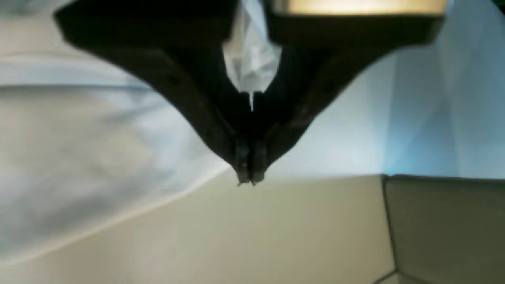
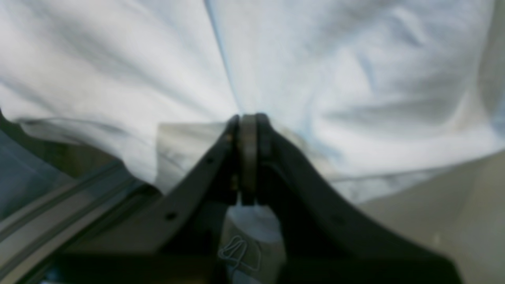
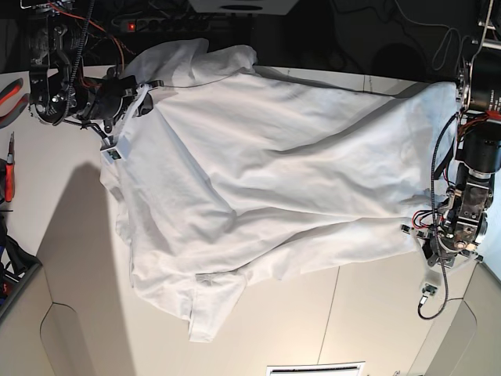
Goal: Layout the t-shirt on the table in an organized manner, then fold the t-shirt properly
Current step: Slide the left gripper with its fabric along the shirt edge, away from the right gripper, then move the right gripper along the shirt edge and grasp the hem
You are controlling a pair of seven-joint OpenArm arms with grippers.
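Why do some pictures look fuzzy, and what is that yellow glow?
Left wrist view: the black left pincer sits too close, so it blurs; a warm yellow glare shines at the top. Right wrist view: the soft white cotton t-shirt looks smeary. Base view: sharpest, with a grey shadow on the matte off-white table.

No legible text, labels, brands, numbers or signs appear in any view; all printed surfaces are too blurred.

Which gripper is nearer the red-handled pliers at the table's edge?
Right. The right gripper, shut over the t-shirt, sits close beside the red-handled pliers; the left gripper is shut beside the shirt across the table.
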